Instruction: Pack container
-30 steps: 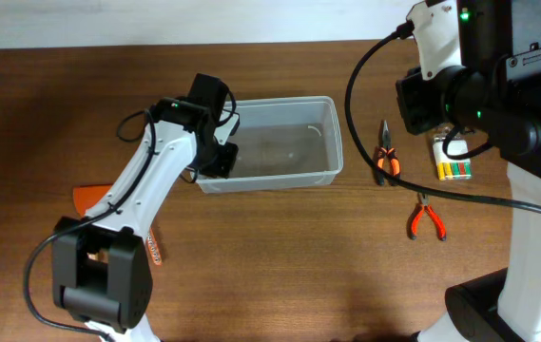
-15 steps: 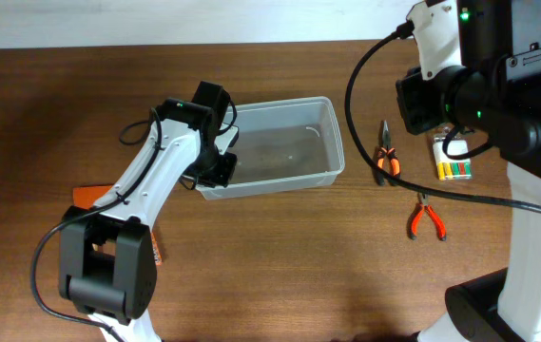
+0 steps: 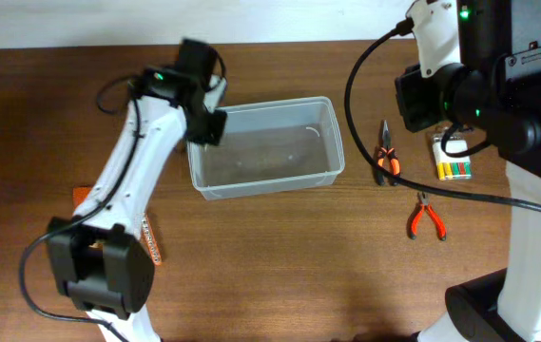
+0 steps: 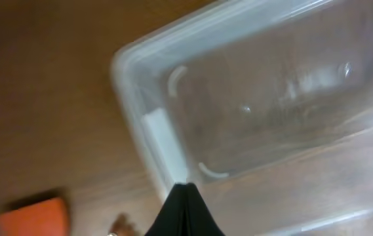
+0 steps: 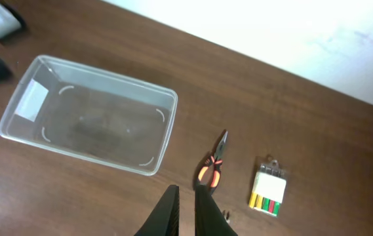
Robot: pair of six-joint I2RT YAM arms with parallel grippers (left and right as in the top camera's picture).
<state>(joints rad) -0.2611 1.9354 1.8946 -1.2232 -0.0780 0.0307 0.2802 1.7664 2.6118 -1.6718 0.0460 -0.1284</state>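
The container [image 3: 265,147] is a clear rectangular tub standing on the wooden table left of centre, with nothing visible inside it. My left gripper [image 3: 206,127] hovers over its left end, shut and holding nothing. In the left wrist view the closed fingertips [image 4: 185,189] point at the container's [image 4: 258,98] near left rim. My right gripper [image 5: 185,191] hangs high over the table, shut to a thin gap with nothing in it. From there the container [image 5: 88,115] lies far to the upper left. In the overhead view the right gripper is hidden by its own arm.
Orange-handled pliers [image 3: 384,158], a pack of coloured pieces [image 3: 454,161] and red-handled pliers [image 3: 426,218] lie right of the tub. The pliers [image 5: 211,168] and pack [image 5: 269,191] also show from the right wrist. An orange-bladed spatula [image 3: 85,198] and a red patterned stick sit by the left arm.
My left arm has swung from the tub's near left corner up toward its far left end. The tub's left end shifted slightly. The right arm stayed put.
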